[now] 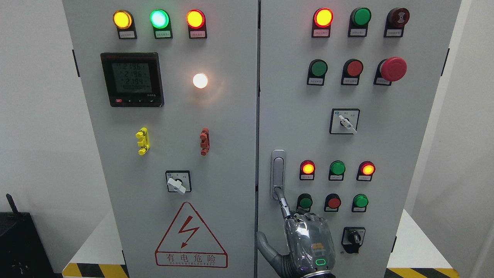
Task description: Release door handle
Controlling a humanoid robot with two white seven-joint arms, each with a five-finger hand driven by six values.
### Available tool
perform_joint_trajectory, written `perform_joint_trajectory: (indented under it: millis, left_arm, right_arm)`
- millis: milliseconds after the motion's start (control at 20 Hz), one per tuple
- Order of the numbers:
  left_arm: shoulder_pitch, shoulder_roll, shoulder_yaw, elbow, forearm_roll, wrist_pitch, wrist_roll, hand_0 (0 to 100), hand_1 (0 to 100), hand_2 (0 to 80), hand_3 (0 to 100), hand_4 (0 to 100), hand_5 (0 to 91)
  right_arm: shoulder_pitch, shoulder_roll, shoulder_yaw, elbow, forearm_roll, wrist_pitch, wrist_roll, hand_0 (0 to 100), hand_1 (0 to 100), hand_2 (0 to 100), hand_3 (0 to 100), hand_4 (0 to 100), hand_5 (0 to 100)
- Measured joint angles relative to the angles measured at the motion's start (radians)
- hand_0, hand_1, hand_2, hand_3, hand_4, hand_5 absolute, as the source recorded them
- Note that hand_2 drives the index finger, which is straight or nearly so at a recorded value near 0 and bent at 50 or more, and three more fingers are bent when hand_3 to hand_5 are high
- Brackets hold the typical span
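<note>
Landmark: door handle [278, 174], slim brushed-metal oblong, upright, on right door near the centre seam.
Hand: one robot hand [305, 241], arm enters at the bottom just right of centre; it is the right hand. Clear plastic cover over grey metal. Index finger [283, 200] straight, tip touching handle's lower end; thumb out to the left; other fingers hidden, grip state can't tell.
Round lamps/buttons right of handle: 6, in 2 rows of 3.
Above handle: 1 rotary switch [344, 121], 1 red mushroom button [393, 69].
Left of handle: 1 square meter [132, 79], 1 triangular warning label [190, 236].
</note>
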Motion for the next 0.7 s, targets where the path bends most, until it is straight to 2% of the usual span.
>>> perform_joint_trajectory:
  millis: [701]
  left_arm:
    - [0.0,0.0,0.0,0.0,0.0,0.001,0.0,0,0,4.6,11,0,0.0]
  right_arm:
    - [0.004,0.0,0.0,0.005,0.0,0.0,0.0,31,23,3,84,76,74]
